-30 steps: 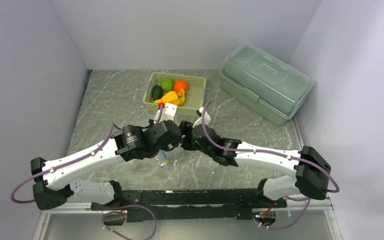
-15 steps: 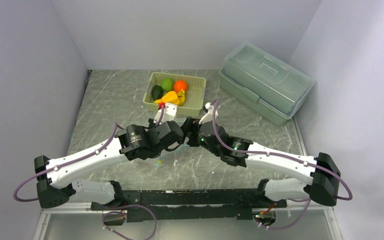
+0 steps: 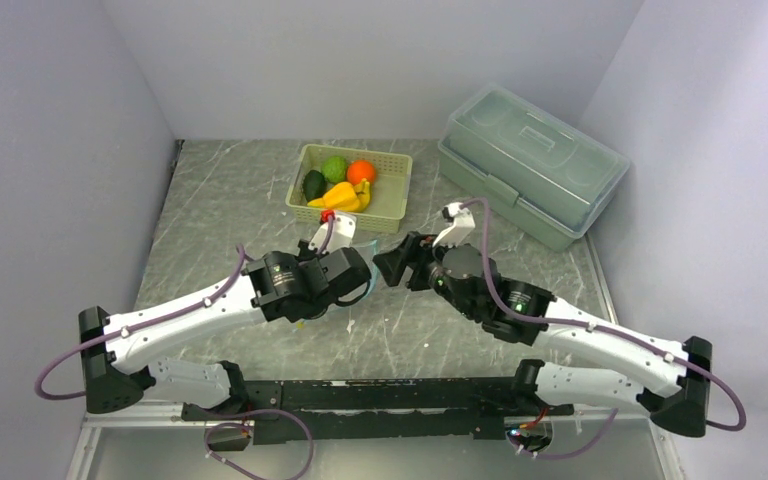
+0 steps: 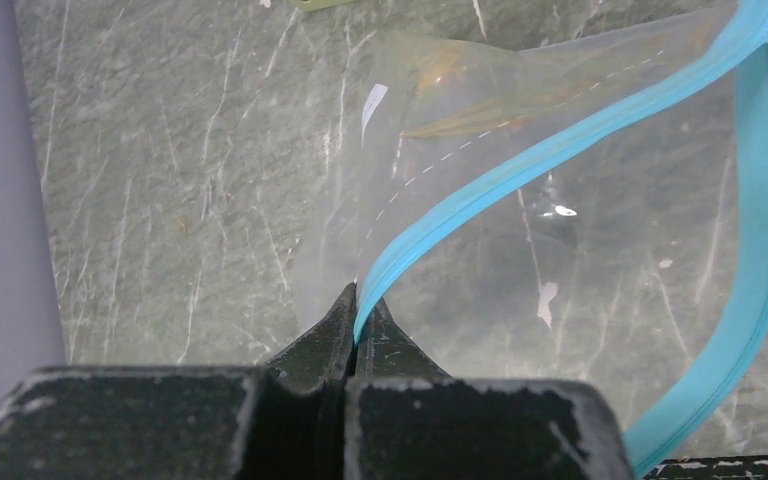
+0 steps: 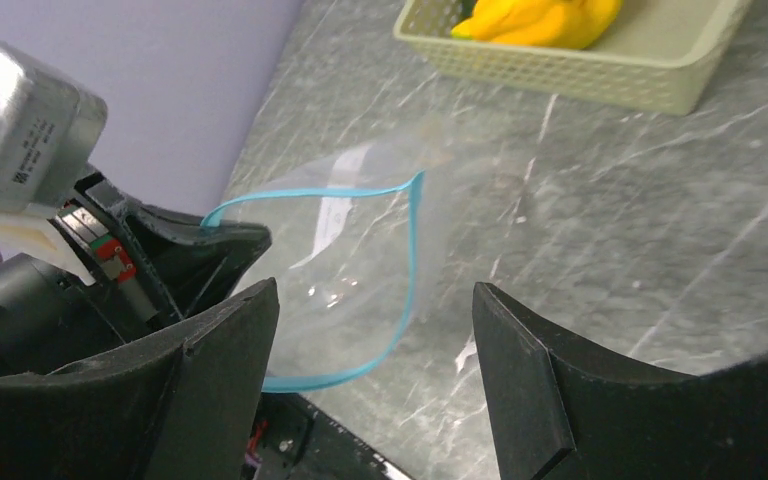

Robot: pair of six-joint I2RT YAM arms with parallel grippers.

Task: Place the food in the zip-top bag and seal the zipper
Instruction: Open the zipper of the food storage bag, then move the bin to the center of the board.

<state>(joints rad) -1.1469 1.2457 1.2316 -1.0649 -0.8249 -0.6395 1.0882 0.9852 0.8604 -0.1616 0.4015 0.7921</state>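
Note:
The zip-top bag [image 4: 480, 140] is clear and hangs open over the table. Its zipper [image 4: 520, 165] is a light blue strip curving round the mouth. My left gripper [image 4: 360, 300] is shut on the zipper at one spot of the mouth edge. My right gripper [image 5: 375, 290] is open and empty, facing the bag [image 5: 350, 250] and apart from it. In the top view the left gripper [image 3: 357, 264] and right gripper [image 3: 384, 264] stand close together at mid table. The food lies in the basket: orange ball [image 3: 361, 171], bumpy green fruit [image 3: 334, 167], avocado [image 3: 314, 185], pepper [image 3: 339, 193], bananas [image 3: 363, 196].
The pale green perforated basket [image 3: 396, 206] stands behind the grippers; its near wall shows in the right wrist view [image 5: 650, 85]. A large translucent lidded box [image 3: 530, 165] stands at the back right. Walls close in the table on the left, back and right.
My right gripper has drawn back to the right, away from my left gripper, and its arm has swung outward. My left gripper has stayed shut on the bag and shifted slightly.

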